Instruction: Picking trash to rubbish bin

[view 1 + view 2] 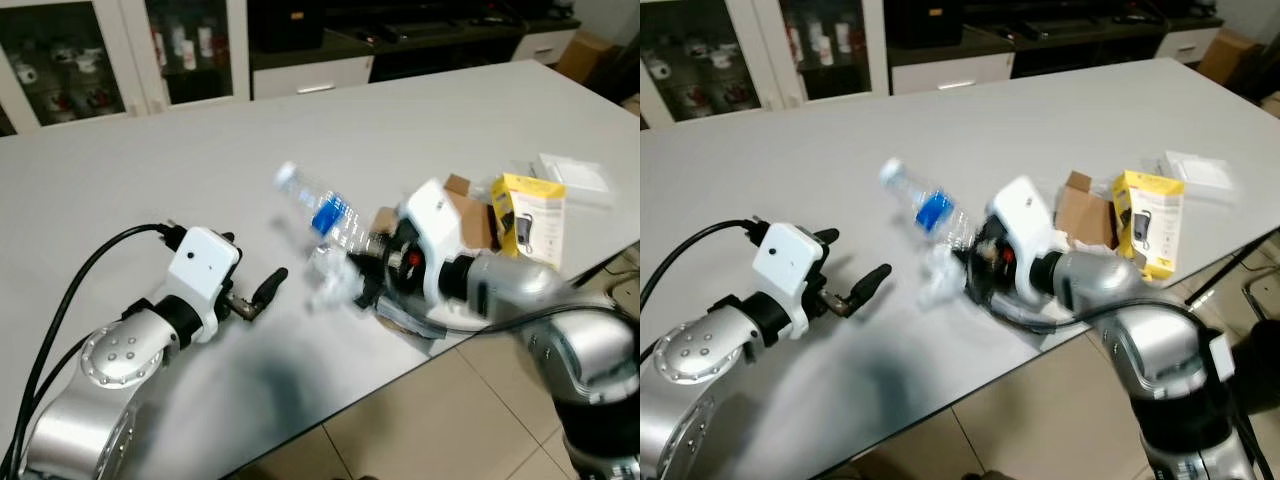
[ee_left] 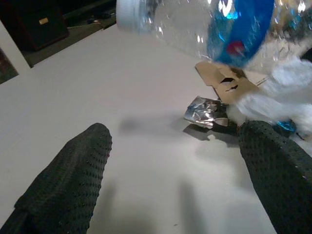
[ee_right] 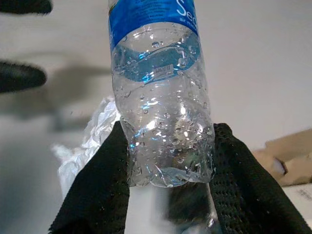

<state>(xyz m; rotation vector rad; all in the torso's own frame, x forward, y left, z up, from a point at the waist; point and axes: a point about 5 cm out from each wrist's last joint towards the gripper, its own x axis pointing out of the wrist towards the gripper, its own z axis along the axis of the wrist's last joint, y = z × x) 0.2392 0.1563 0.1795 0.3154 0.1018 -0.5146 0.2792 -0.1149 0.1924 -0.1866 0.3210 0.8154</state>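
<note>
On the wide white table [image 1: 150, 160], close to its near edge, the robot's two silver arms reach in from either side toward a small scatter of rubbish. Behind the table stands a cabinet with glass doors [image 1: 90, 50], cups and small items dimly visible on its shelves.

Largest of the task's things is a clear plastic bottle [image 1: 318, 211] with a blue label and a white cap. It is lifted off the table and tilted, cap end pointing up and away from the robot, base end down. Water droplets cling to the inside of its wall; no standing liquid can be made out. The right gripper [image 3: 168, 170] is clamped on the bottle's base end, one black finger pressed against each side of it, with the right arm bent in low over the table edge.

Just beside the bottle's base hangs a crumpled white plastic wrapper [image 3: 92, 141], lifted off the tabletop. Near it, behind the right wrist, sit a torn brown cardboard piece [image 1: 1080, 212] and a yellow box [image 1: 530, 218] standing upright, with a flat white packet [image 1: 575, 175] farther back.

A small crumpled foil scrap [image 2: 204, 111] rests on the table beside the cardboard.

The left gripper [image 1: 258, 295] hovers low over the table, near the bottle but apart from it, its fingers spread wide and holding nothing.
</note>
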